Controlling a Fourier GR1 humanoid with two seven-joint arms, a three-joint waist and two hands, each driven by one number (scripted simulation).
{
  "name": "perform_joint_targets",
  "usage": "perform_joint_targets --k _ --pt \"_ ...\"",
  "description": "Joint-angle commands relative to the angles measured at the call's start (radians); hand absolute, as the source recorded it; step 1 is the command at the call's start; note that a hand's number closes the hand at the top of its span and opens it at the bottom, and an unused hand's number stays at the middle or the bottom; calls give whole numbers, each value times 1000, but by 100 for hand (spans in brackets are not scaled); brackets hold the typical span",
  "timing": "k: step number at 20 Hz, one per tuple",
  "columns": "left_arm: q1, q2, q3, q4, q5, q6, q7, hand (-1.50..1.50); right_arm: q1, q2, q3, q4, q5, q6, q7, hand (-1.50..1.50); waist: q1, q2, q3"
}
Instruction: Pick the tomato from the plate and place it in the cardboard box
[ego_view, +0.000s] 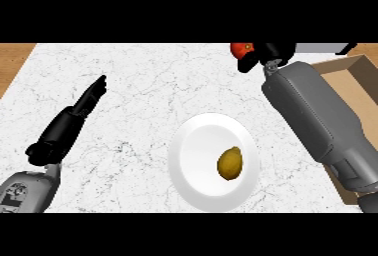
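Observation:
The red tomato (241, 48) is at the top edge of the head view, held in my right hand (256, 56), whose black fingers curl round it above the marble counter. The right forearm stretches from the lower right up to it. The cardboard box (353, 67) lies at the right edge, mostly hidden behind that forearm; the tomato is to the left of its far corner. The white plate (199, 150) sits at centre with a yellow-brown lemon-like fruit (229, 163) on it. My left hand (92, 95) rests open at the left, fingers straight and pointing up.
A wooden surface borders the marble counter (133, 65) at its left edge and top right. A white object (321, 47) shows at the top edge beyond the right hand.

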Motion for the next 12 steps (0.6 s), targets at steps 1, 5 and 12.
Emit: perform_joint_targets --k 1,5,12 --pt "20 -3 6 -13 0 -1 1 0 6 -34 -82 -41 26 -102 158 150 -9 -3 0" --pt "25 6 24 45 -19 -15 -77 0 7 -154 -159 -71 31 -86 191 150 -11 2 0" --pt "37 -20 22 -34 -24 -14 7 0 145 -255 -260 -155 20 -101 209 150 -4 1 0"
